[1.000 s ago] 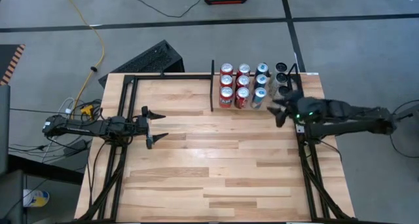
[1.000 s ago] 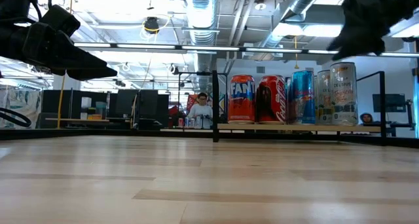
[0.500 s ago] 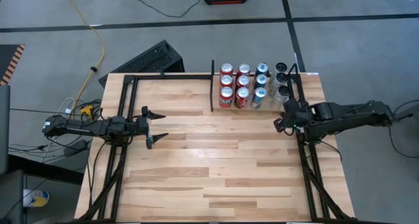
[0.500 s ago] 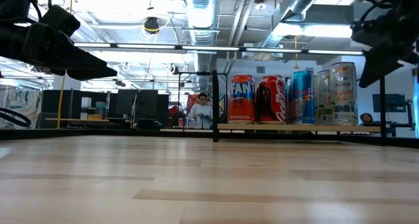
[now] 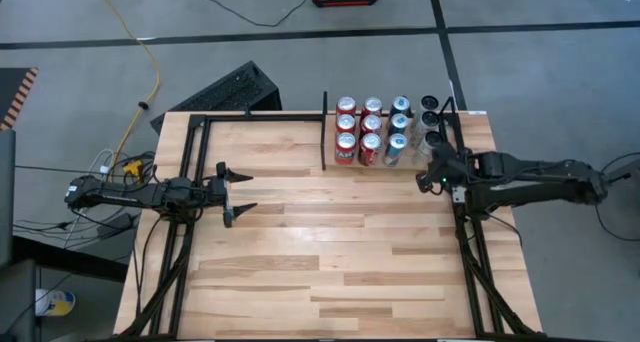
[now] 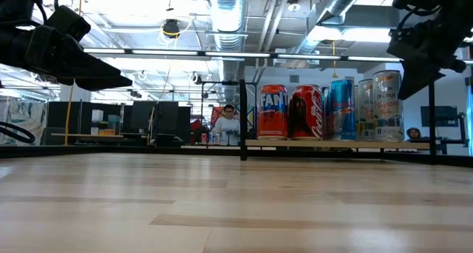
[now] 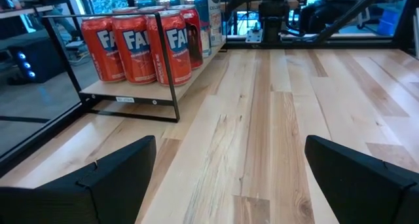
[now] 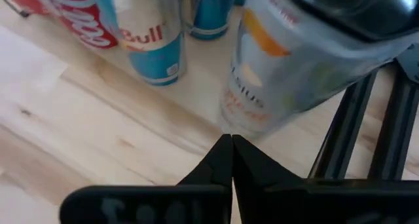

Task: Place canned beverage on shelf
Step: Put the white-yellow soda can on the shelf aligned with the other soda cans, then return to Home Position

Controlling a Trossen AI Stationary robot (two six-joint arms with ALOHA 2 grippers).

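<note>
Twelve cans now fill the shelf (image 5: 390, 162), the pale silver can (image 5: 430, 142) standing in its front row at the corner nearest the right gripper (image 5: 428, 180). A second ago that gripper's jaws spread around this corner; now they are pinched shut on nothing, drawn just clear of the can, which stands free ahead of the fingertips. Well away from the shelf, the left gripper (image 5: 238, 192) hangs unmoved, jaws wide open and empty.
</note>
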